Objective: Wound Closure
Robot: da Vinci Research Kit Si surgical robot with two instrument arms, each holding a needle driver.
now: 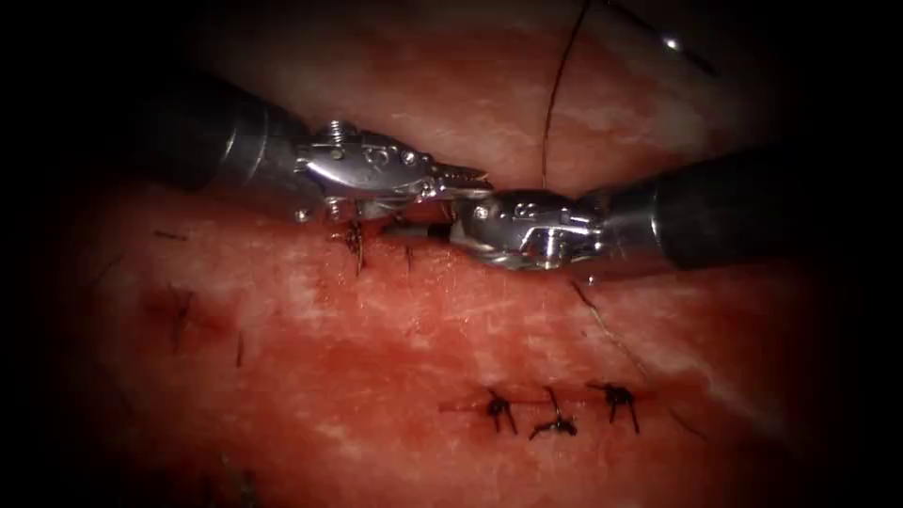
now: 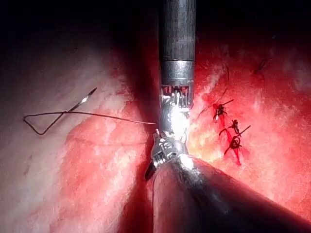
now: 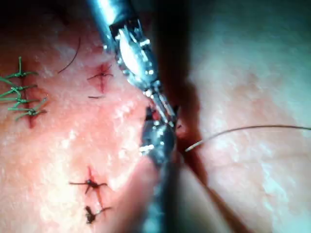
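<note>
The left tool (image 1: 475, 183) and the right tool (image 1: 442, 226) meet tip to tip over the dark cut (image 1: 414, 214) in the tissue (image 1: 395, 339). The left tool's jaws stand slightly apart with nothing visible between them. The right tool's tip lies under the left jaws, down in the cut. The needle (image 2: 81, 102) lies free on the pale tissue beyond the cut, held by neither tool; it appears as a glint (image 1: 673, 42) in the endoscope view. Its thread (image 1: 555, 94) runs down and passes behind the right tool's head. That thread (image 3: 243, 129) ends close to the tools' tips.
Three dark knotted stitches (image 1: 555, 414) sit in a row on the near tissue. Another stitch (image 1: 356, 243) lies just below the left tool. A loose strand of thread (image 1: 611, 334) crosses the tissue on the right. Red fluid wets the surface.
</note>
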